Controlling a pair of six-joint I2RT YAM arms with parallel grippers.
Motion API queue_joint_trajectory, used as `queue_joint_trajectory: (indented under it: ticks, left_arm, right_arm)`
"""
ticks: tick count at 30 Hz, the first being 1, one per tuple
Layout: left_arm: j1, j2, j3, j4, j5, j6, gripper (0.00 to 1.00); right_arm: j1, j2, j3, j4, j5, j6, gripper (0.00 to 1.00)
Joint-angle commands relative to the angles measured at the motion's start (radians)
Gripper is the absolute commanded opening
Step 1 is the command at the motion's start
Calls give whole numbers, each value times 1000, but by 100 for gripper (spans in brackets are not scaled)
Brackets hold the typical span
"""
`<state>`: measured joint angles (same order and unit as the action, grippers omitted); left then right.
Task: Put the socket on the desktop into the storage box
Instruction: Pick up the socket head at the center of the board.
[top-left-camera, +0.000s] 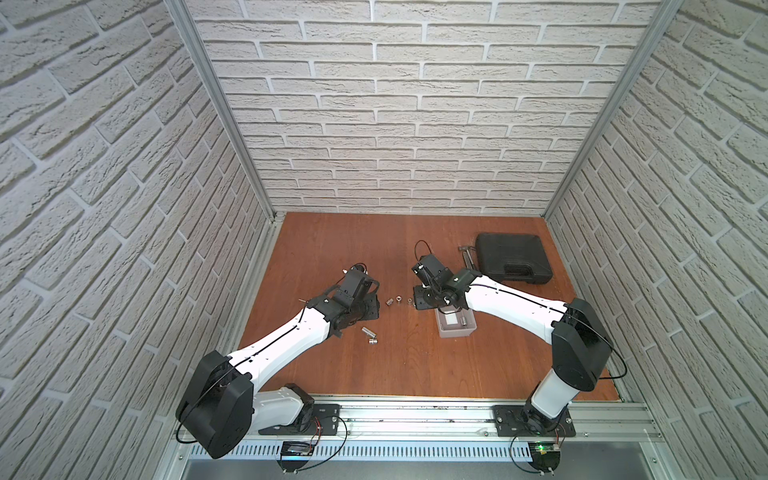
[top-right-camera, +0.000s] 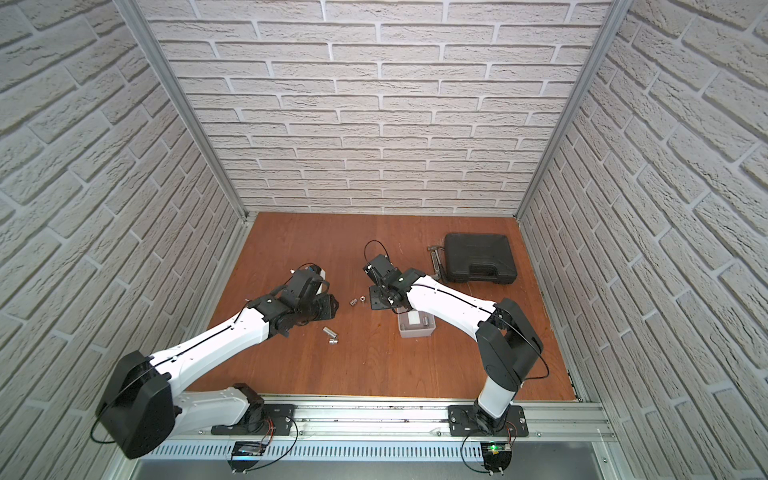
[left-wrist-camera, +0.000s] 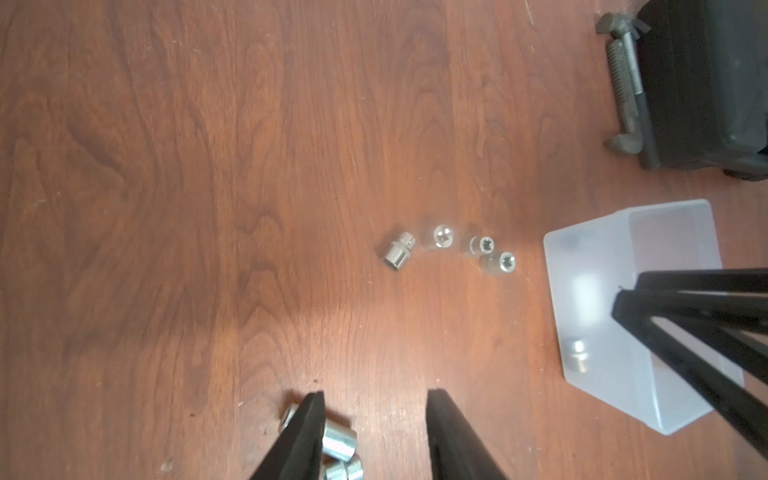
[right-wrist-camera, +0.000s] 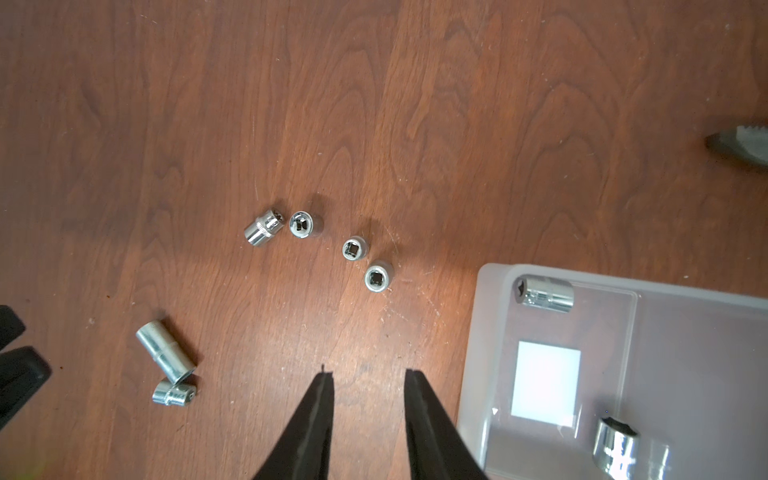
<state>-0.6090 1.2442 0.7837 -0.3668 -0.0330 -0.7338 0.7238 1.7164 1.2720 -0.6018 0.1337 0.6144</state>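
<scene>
White arms (top-left-camera: 286, 347) with black joints (top-left-camera: 220, 399) and thin cables (top-left-camera: 519, 297).

No writing, brand, number or sign can be read anywhere; the white patch (right-wrist-camera: 545, 382) on the storage box (right-wrist-camera: 685, 353) floor shows plain white.

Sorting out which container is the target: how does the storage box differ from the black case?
The storage box is small, translucent and open-topped; the black case is larger, opaque and shut. The box holds two sockets; the case's contents are hidden. Both are rectangular and rest on the desktop.
</scene>
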Motion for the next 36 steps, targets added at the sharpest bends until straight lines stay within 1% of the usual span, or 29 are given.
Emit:
queue_joint_trajectory:
  ticks: [1,5,10,15,18,34,36]
  left_arm:
    - [17,3,-10,44,-7,6,46]
    - [26,2,-10,47,-4,6,46]
    - [26,-6,-36,59,1,-8,46]
    - [26,0,-34,58,8,-8,46]
    - [26,-5,-34,55,7,-6,46]
    - [32,-17,-37,41,1,-2,46]
    - [35,-16,-35,39,1,0,46]
  right_arm:
    - [-1,29,17,10,-2,-4,34]
    - [-2,57,41,-16,2,-19,34]
    - [0,99,71,-28,-32,-34,33]
    - [-3,138,116,-56,-6,-38,35]
    - [-1,172,146,-69,-16,-39,36]
    - [-2,255,166,-68,17,-36,35]
    - [-2,290,168,-65,24,-37,35]
